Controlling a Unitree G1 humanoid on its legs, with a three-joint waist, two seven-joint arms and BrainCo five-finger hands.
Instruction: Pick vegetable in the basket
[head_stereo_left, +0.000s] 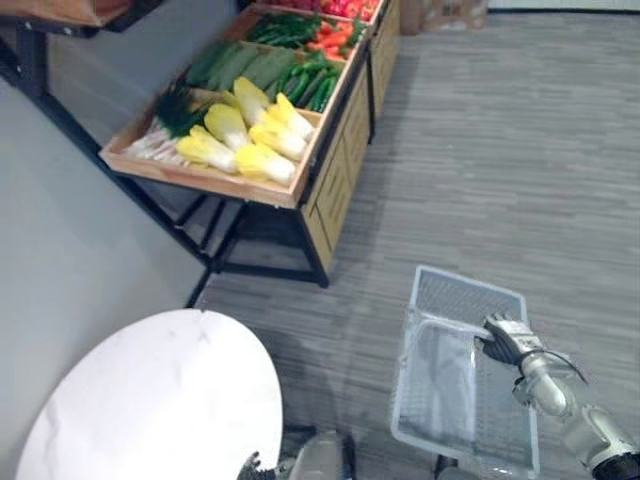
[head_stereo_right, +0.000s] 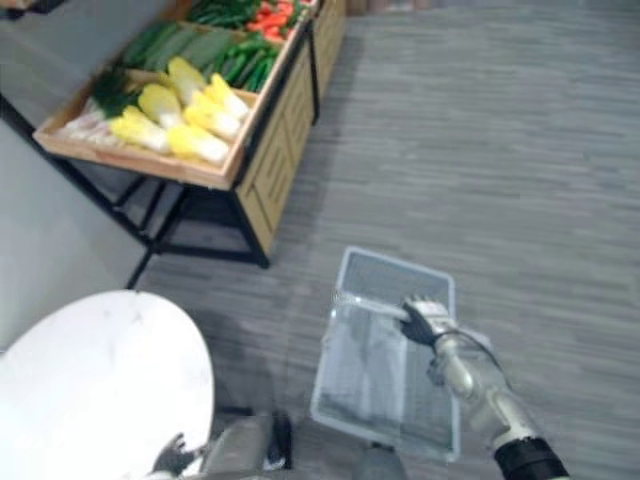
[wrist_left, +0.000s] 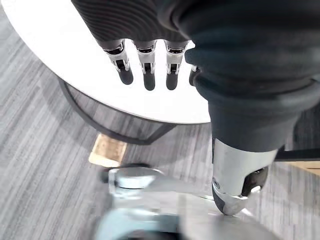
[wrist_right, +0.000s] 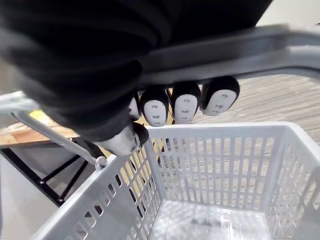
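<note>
A grey plastic mesh basket (head_stereo_left: 468, 282) hangs low over the floor on my right side. My right hand (head_stereo_left: 508, 338) is shut on its grey handle (wrist_right: 240, 55), with the dark-tipped fingers (wrist_right: 185, 106) curled under the bar. Inside the basket (wrist_right: 215, 165) I see bare mesh. The vegetables lie apart from it on a wooden stand (head_stereo_left: 300, 190) at the far left: yellow-white cabbages (head_stereo_left: 250, 135), dark leafy greens (head_stereo_left: 180, 105), long green vegetables (head_stereo_left: 240, 65), green peppers (head_stereo_left: 312, 80) and carrots (head_stereo_left: 335, 40). My left hand (wrist_left: 147, 70) hangs open, above the edge of the round table.
A white round table (head_stereo_left: 150, 400) on a dark metal frame stands at the near left. The wooden stand rests on black legs along a grey wall (head_stereo_left: 50, 230). Grey striped carpet (head_stereo_left: 500, 150) stretches between the stand and the basket.
</note>
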